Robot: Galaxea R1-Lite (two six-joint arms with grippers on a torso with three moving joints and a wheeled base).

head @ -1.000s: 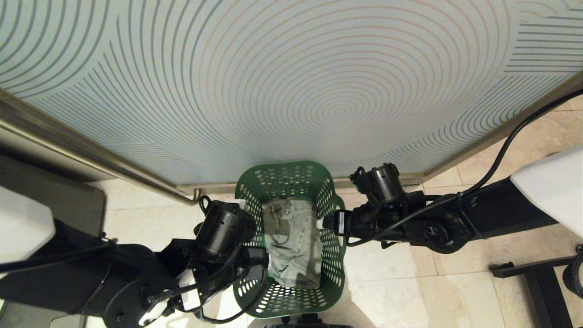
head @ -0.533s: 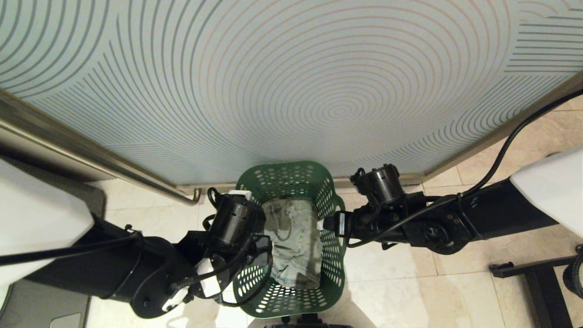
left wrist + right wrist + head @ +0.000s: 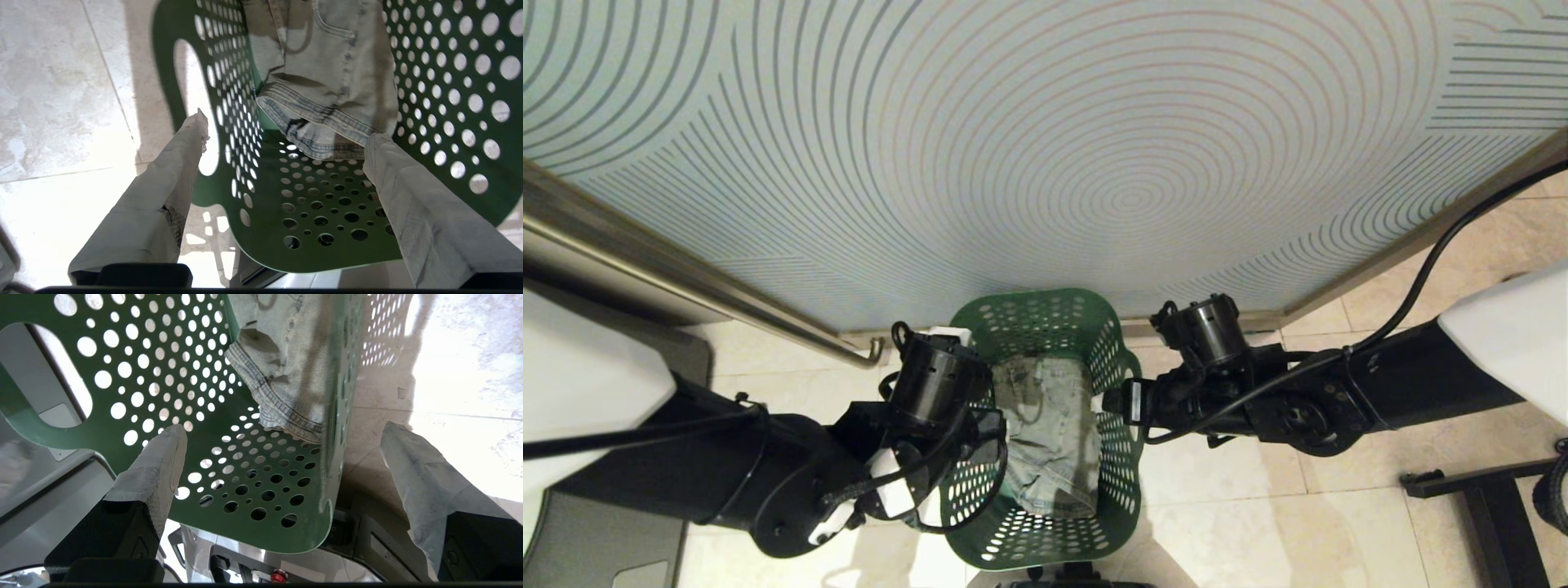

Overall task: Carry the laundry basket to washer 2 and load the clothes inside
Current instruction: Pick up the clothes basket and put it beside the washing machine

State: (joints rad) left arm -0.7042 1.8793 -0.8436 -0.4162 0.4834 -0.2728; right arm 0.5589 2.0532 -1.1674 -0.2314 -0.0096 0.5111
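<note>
You're at the pick-up step imo: the laundry basket [image 3: 1045, 425] sits on the tiled floor [image 3: 1241, 523] right in front of the robot, up against a big frosted panel w/ ring lines [image 3: 1045, 139], and no washer shows in any view, so the carrying is all ahead of you. Both arms flank the basket, one per long side. The left gripper [image 3: 286, 134] has its fingers spread wide astride the left wall, one finger outside next to the cut-out handle [image 3: 196, 106], the other inside the basket close to the denim, nothing clamped. The right gripper [image 3: 282, 437] is the same deal on the right wall: fingers apart, one inside, one outside over the floor, wall edge between them, not pinched. Next move prob needs both to close on the walls evenly, then lift level so the basket doesn't tip. The wall is thin perforated plastic, so I'd guess it flexes, and a lopsided grip could let it twist or slip. Basket itself: dark green, rounded corners, round holes all over. Inside are the clothes [image 3: 1049, 441], one folded pale denim piece w/ seams and a hem showing, lying on the bottom, smaller than the basket.
</note>
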